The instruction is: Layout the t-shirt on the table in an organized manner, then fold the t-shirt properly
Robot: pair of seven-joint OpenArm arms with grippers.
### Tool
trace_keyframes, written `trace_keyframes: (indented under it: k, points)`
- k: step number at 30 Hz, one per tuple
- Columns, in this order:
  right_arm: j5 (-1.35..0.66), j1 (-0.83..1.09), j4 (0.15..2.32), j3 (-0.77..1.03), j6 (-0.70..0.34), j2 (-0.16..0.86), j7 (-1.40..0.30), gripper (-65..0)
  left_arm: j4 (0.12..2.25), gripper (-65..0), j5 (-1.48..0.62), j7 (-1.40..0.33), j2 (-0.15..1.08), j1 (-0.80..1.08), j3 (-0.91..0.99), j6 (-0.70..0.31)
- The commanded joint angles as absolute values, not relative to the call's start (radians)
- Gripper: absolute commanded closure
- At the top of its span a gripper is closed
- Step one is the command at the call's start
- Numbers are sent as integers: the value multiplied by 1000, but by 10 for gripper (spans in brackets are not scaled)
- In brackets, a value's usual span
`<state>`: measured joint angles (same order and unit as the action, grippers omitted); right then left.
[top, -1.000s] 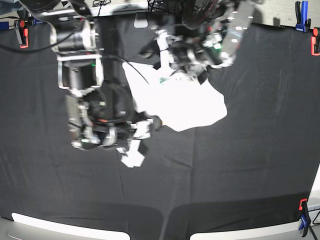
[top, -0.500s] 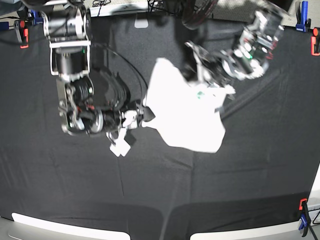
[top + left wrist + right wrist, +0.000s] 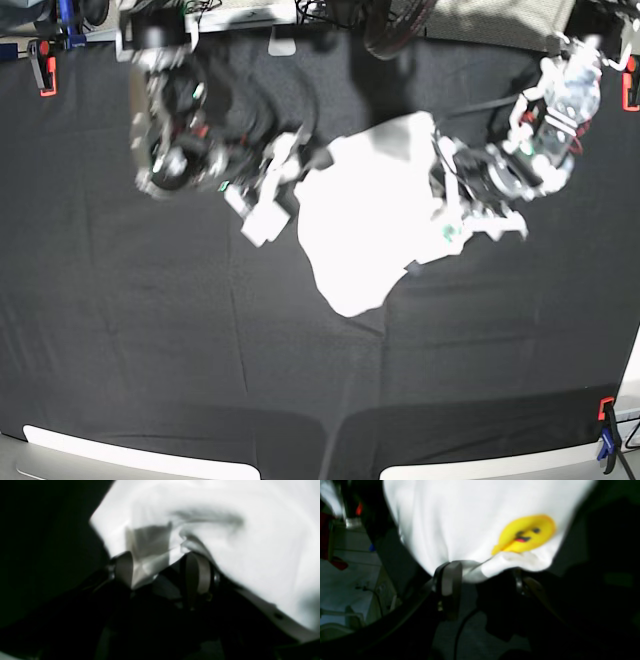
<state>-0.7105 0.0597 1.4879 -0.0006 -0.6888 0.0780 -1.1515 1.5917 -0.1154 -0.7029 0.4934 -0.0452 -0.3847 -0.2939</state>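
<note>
The white t-shirt (image 3: 365,215) hangs stretched between my two grippers over the black table (image 3: 150,350), its lower tip near the cloth. In the base view my right gripper (image 3: 288,172) is at the shirt's left edge and my left gripper (image 3: 448,200) at its right edge. The right wrist view shows a bunched hem of the t-shirt (image 3: 460,517) with a yellow cartoon face (image 3: 525,533) caught in my right gripper (image 3: 485,573). In the left wrist view, a plain white fold of the t-shirt (image 3: 225,530) sits in my left gripper (image 3: 160,566).
Orange clamps (image 3: 40,65) (image 3: 630,85) pin the black cloth at the far corners, and an orange and blue clamp (image 3: 606,440) sits at the near right. Cables (image 3: 390,25) lie at the back edge. A small white part is fixed to the right gripper.
The right arm has swung toward the far edge, the left arm to the view's right. The shirt has gone from hanging loosely to being pulled between them.
</note>
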Motion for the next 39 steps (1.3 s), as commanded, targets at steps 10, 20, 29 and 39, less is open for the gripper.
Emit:
trace_keyframes:
  k: [10, 20, 29, 39]
  points:
    - [-620, 86, 1714, 65, -698, 94, -1141, -263, 1614, -316, -109, -679, 500, -86, -379, -229]
    - [-629, 92, 1826, 186, -698, 104, -1141, -263, 1794, -316, 109, -701, 499, -159, -379, -123]
    - [-628, 137, 1826, 186, -698, 111, -1142, -263, 1821, -316, -451, -548, 398, -147, -381, -358]
    - [-626, 176, 1826, 186, -698, 111, -1141, -263, 1349, -316, -310, -89, 199, -152, -381, -397]
